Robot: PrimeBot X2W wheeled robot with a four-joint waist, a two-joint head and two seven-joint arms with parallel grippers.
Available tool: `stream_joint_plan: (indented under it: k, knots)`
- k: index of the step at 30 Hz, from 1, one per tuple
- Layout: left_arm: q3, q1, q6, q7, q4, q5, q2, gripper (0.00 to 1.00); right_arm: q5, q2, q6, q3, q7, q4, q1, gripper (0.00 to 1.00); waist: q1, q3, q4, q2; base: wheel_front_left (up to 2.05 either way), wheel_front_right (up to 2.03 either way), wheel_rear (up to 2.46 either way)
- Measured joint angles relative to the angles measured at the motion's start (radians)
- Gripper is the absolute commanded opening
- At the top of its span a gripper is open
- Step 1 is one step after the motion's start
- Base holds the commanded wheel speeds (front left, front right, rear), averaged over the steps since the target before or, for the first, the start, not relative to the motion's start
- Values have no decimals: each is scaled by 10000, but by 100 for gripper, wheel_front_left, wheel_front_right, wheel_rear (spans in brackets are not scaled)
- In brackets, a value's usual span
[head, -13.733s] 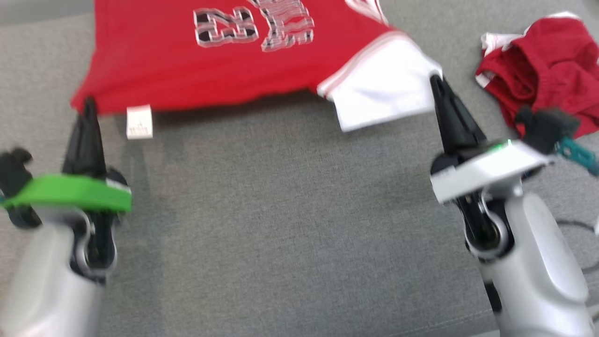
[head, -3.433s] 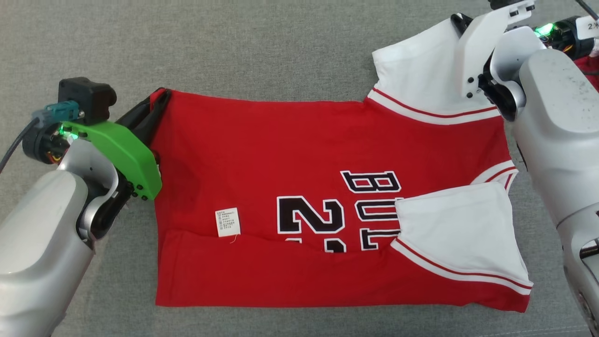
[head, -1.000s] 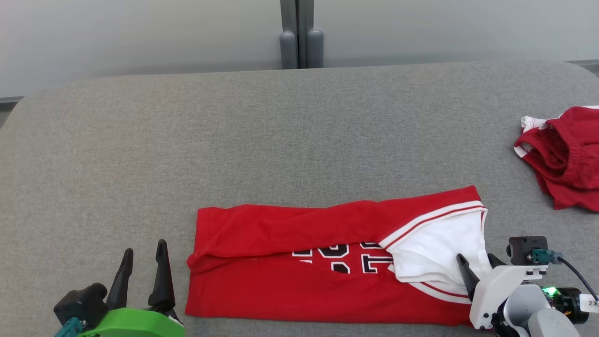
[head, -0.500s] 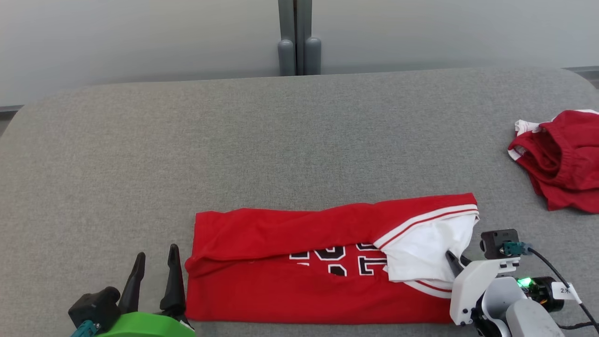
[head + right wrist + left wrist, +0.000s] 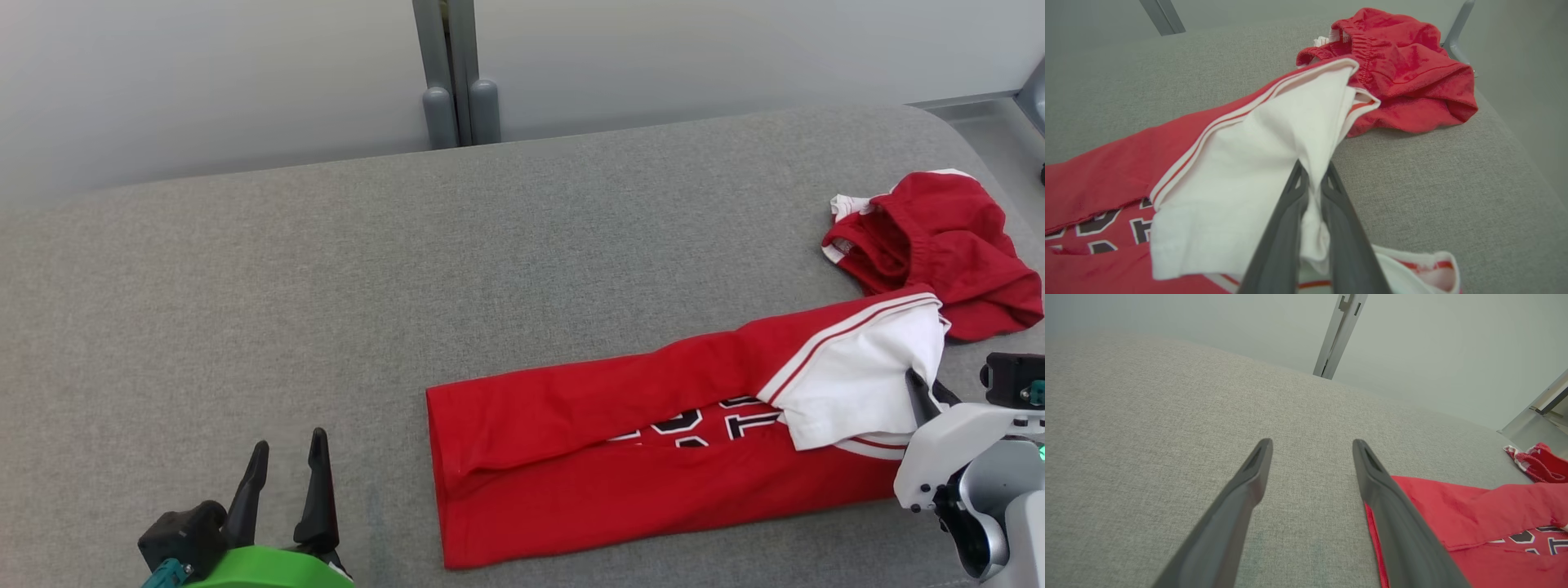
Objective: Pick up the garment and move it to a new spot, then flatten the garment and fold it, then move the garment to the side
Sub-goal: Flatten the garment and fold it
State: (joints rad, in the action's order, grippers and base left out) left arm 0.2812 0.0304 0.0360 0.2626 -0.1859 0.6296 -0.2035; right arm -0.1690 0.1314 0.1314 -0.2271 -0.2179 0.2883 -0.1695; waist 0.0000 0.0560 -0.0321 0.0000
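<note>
My right gripper (image 5: pixel 1312 173) is clenched on the soft white sleeve (image 5: pixel 1257 163) of the red jersey (image 5: pixel 620 457), with the thin cloth pinched between my two tapered dark fingers (image 5: pixel 1286 228). The jersey lies folded into a long, slanted band on the coarse grey woven cushion (image 5: pixel 408 269), towards its right side, and its striped end meets a crumpled pair of red shorts (image 5: pixel 939 245). My left gripper (image 5: pixel 1310 443) is released, fingers spread, near the jersey's plain opposite end.
</note>
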Motion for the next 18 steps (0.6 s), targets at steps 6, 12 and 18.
stream_joint_plan:
  k: [6, 12, 18]
  knots:
    - [96, -146, -88, -2, -159, -58, 44, 100, -453, -362, 0, 370, -165, -836, 43, 0, 0, 89, -54, 0, 0, 0, 0]
    - [96, -224, -105, -2, -282, -104, 79, 100, -1197, -660, -2, 1691, -514, -1908, 213, 0, 0, 35, 140, 0, 0, 0, 0]
    - [25, -258, -173, -2, -364, -136, 144, 100, -1902, -803, -2, 3233, -604, -2347, 355, 0, 0, -93, 317, 0, 0, 0, 0]
